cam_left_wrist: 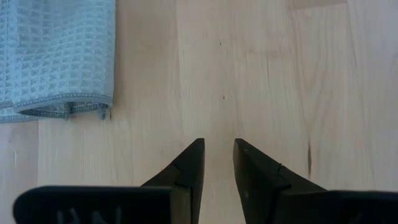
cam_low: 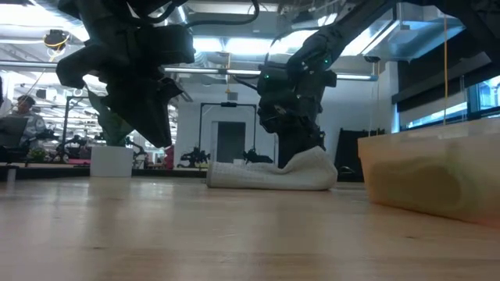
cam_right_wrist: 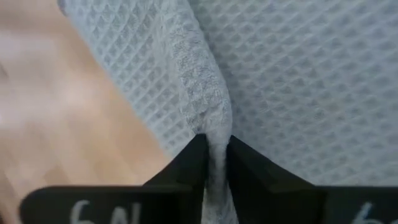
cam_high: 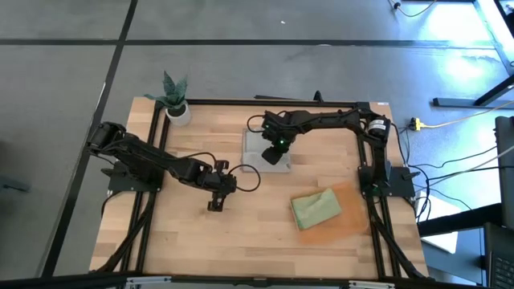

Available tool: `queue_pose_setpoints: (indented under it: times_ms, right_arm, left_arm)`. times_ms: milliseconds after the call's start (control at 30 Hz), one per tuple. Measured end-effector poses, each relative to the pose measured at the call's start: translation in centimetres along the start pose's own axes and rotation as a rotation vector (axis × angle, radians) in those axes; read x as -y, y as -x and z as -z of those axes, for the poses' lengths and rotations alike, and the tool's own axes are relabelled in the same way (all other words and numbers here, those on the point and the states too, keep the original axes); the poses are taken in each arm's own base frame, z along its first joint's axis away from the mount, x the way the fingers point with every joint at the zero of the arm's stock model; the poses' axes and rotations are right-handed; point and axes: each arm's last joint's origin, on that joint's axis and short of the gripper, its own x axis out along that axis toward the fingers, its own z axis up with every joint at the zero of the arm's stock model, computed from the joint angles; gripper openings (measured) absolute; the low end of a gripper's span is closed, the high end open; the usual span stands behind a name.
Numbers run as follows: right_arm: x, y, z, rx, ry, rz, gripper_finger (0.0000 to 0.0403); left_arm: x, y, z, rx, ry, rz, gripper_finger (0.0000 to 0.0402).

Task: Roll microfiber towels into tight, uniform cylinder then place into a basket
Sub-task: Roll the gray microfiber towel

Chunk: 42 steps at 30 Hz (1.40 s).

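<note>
basket: orange-brown tray (cam_low: 426, 176) sits right up front in the low view, green towel (cam_high: 315, 209) bundled inside it
table: pale wood tabletop (cam_high: 193, 233), black frame round it, grey floor beyond, lit workshop room behind
grey towel: lying mid-table (cam_high: 271, 151), folded ridge raised up
plant: small potted one (cam_high: 175, 99) at the far left corner
right gripper: over the grey towel (cam_right_wrist: 215, 155), fingers pinching its ridge
left gripper: hovers over bare wood (cam_left_wrist: 219, 163), fingers slightly apart, holding nothing

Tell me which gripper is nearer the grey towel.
Right. The right gripper is on the grey towel, its fingers pinching a fold of it. The left gripper hangs over bare table beside the towel, not touching it.
</note>
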Motion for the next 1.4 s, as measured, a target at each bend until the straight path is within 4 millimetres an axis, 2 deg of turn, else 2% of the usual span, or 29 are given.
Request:
queue_pose_setpoints:
  times_ms: [167, 467, 667, 800, 900, 1067, 1267, 1400]
  right_arm:
    - [0.2, 0.0, -0.1, 0.024, 0.012, 0.07, 0.0102]
    - [-0.6, 1.1, -0.9, 0.045, 0.021, 0.063, 0.0167]
    - [-1.2, 2.6, -1.4, 0.002, 0.033, 0.018, 0.0171]
    - [-2.2, 1.7, -0.4, -0.065, 0.106, -0.073, 0.0171]
    - [-2.2, 0.5, 0.8, -0.106, 0.126, -0.026, 0.0171]
    - [-1.2, -0.3, 1.5, -0.11, 0.119, 0.095, 0.0171]
    - [-0.6, -0.5, 1.3, -0.083, 0.141, 0.1, 0.0171]
    - [-1.0, 0.0, 1.0, -0.083, 0.169, 0.095, 0.0171]
  left_arm:
    - [0.0, 0.0, 0.0, 0.0, 0.0, 0.0, 0.0076]
    - [0.0, 0.0, 0.0, 0.0, 0.001, 0.0, 0.0076]
    - [0.0, 0.0, 0.0, -0.002, 0.027, -0.001, 0.0076]
    - [0.0, 0.0, 0.0, -0.003, 0.031, -0.001, 0.0076]
    - [0.0, 0.0, 0.0, -0.003, 0.054, -0.001, 0.0076]
    - [0.0, 0.0, 0.0, -0.003, 0.071, -0.001, 0.0076]
    - [0.0, 0.0, 0.0, -0.003, 0.072, -0.001, 0.0076]
    - [0.0, 0.0, 0.0, -0.003, 0.074, -0.001, 0.0076]
